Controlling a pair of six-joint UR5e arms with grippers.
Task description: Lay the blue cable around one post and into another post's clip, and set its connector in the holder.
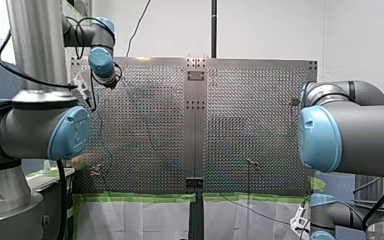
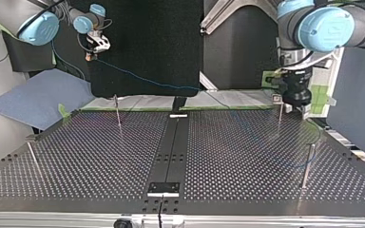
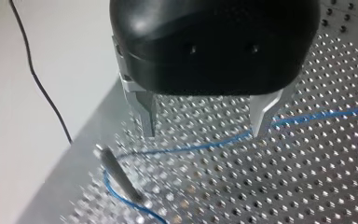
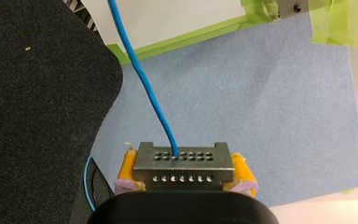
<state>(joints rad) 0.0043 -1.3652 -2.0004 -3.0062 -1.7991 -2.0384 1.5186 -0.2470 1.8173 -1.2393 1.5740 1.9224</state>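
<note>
A thin blue cable hangs in the air from my right gripper to the board's edge. In the right wrist view my right gripper, with yellow pads, is shut on the grey connector over a blue mat, off the board. The cable leaves the connector's top. My left gripper, with metal fingers, hangs open above the board. The cable lies on the board under its fingers and bends around a slim post by the board's edge. That post stands at the top view's right.
Other slim posts rise from the perforated board. A dark centre strip carries small brackets. Green tape edges the board on the arms' side. A blue mat lies beyond that edge.
</note>
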